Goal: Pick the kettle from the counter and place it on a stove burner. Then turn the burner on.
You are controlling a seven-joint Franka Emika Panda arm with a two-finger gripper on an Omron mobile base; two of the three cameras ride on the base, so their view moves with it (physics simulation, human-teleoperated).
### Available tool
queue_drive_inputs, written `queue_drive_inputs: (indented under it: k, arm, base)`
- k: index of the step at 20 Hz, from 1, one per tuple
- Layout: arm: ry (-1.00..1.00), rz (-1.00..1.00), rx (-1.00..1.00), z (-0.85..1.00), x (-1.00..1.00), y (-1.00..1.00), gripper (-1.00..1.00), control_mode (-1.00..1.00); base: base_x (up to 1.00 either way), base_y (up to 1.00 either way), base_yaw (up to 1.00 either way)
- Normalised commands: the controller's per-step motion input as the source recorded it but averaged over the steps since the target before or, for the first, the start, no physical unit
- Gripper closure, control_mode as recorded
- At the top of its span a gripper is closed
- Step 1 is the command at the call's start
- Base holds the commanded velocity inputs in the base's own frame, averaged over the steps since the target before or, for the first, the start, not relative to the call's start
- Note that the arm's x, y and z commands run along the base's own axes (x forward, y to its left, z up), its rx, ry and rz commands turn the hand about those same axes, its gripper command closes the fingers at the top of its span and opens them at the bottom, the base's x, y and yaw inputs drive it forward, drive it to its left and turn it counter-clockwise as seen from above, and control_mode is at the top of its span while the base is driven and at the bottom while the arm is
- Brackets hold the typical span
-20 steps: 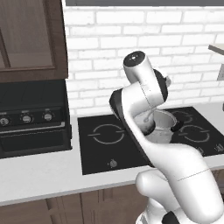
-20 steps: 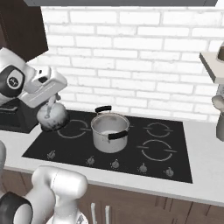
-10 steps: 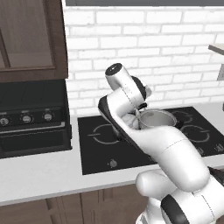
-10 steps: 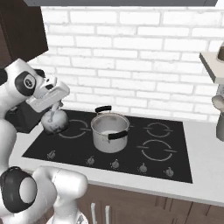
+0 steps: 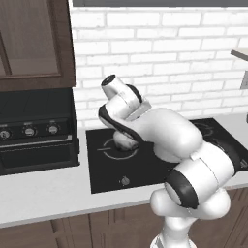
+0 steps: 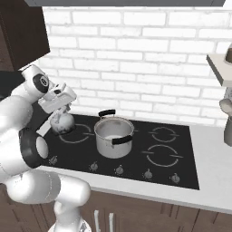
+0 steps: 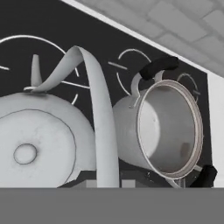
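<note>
Kettle hangs by arched handle from your gripper, fingers clenched on it, low over burner ring left of steel pot; keep it upright for set-down

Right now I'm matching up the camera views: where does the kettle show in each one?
Left base view: kettle centre, behind the arm, over a burner ring.
Right base view: left, under the pincer.
Hand view: lower left.
Shared landmark: steel pot, beside it.
</note>
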Motion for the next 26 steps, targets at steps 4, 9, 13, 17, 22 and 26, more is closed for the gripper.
queue_drive_inputs:
  k: [4, 9, 13, 17, 22, 26]
  arm:
    - [0.09, -0.13, 0.0, -0.44, 0.58, 0.2, 1.0, -1.0]
    - [0.08, -0.03, 0.0, -0.28, 0.28, 0.0, 1.0, -1.0]
    - [0.03, 0.0, 0.0, -0.41, 0.36, 0.0, 1.0, -1.0]
    - [0.04, 0.0, 0.0, -0.53, 0.55, 0.0, 1.0, -1.0]
    - [0.0, 0.0, 0.0, -0.39, 0.3, 0.0, 1.0, -1.0]
    - [0.0, 0.0, 0.0, -0.51, 0.15, 0.0, 1.0, -1.0]
  base:
    - [0.0, 0.0, 0.0]
    - [0.0, 0.0, 0.0]
    - [0.0, 0.0, 0.0]
    - [0.0, 0.0, 0.0]
    - [0.0, 0.0, 0.0]
    - [0.0, 0.0, 0.0]
